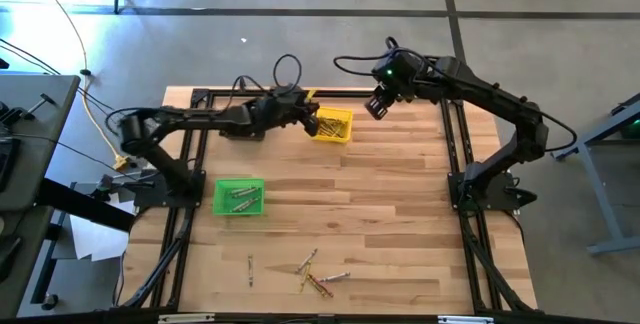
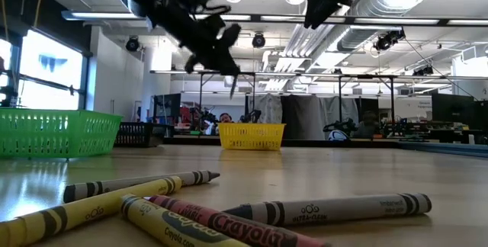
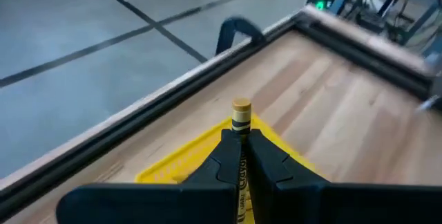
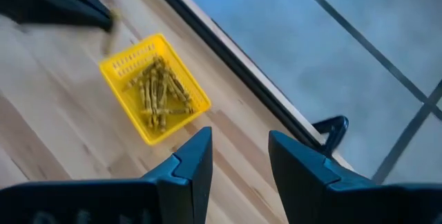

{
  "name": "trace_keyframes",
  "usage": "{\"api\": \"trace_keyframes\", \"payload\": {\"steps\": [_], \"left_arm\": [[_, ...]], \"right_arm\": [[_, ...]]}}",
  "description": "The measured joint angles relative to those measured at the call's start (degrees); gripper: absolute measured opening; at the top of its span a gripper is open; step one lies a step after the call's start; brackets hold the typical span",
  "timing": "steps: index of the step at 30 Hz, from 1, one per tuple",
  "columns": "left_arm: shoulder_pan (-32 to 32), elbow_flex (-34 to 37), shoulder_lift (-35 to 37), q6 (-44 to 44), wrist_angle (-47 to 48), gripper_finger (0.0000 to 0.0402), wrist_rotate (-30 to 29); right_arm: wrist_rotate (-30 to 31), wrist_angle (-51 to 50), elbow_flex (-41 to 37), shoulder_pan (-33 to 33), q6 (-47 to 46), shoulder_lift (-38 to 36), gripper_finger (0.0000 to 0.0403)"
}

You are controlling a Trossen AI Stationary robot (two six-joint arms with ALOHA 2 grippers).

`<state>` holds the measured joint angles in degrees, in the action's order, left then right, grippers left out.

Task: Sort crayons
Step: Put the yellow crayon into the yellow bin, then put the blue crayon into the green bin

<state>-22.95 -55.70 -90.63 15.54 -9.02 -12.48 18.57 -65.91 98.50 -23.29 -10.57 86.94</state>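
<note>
My left gripper [image 1: 308,116] is over the far left part of the yellow bin [image 1: 333,125] and is shut on a yellow-gold crayon [image 3: 240,113]. The bin holds several yellow-gold crayons [image 4: 159,92]. My right gripper [image 1: 377,105] is open and empty, up in the air to the right of the yellow bin, near the table's far edge. A green bin [image 1: 239,196] with a few greyish crayons stands at the left. Several loose crayons [image 1: 316,276] lie flat on the table near its front edge. My left gripper pinches the yellow-gold crayon between its two fingers. The crayon lies along the fingers, and one end [image 3: 240,108] sticks out past the fingertips. In the low view the crayon's tip [image 2: 233,88] points down, clear above the yellow bin [image 2: 252,135].
A black bin [image 2: 141,134] shows in the low view between the green bin [image 2: 53,133] and the yellow one. Black frame rails [image 1: 190,154] run along the table's left, right and far sides. Bare wood [image 1: 370,204] lies between the bins and the loose crayons.
</note>
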Motion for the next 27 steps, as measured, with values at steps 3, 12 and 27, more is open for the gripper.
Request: {"api": "trace_keyframes", "payload": {"steps": [3, 12, 27], "left_arm": [[-1.41, 0.00, -4.31, -0.68, -3.44, 0.0000, 0.76], [-2.61, 0.00, -10.32, -0.71, -8.23, 0.0003, 5.19], [-2.59, 0.00, -10.61, -0.52, -8.93, 0.0098, 6.78]], "right_arm": [[0.03, 2.17, 0.00, 0.02, -0.02, 0.00, 0.0129], [0.09, 3.89, 0.00, -0.27, -0.25, 0.02, 0.0129], [0.41, 1.69, 0.00, -0.83, -2.45, 0.02, 0.0129]]}}
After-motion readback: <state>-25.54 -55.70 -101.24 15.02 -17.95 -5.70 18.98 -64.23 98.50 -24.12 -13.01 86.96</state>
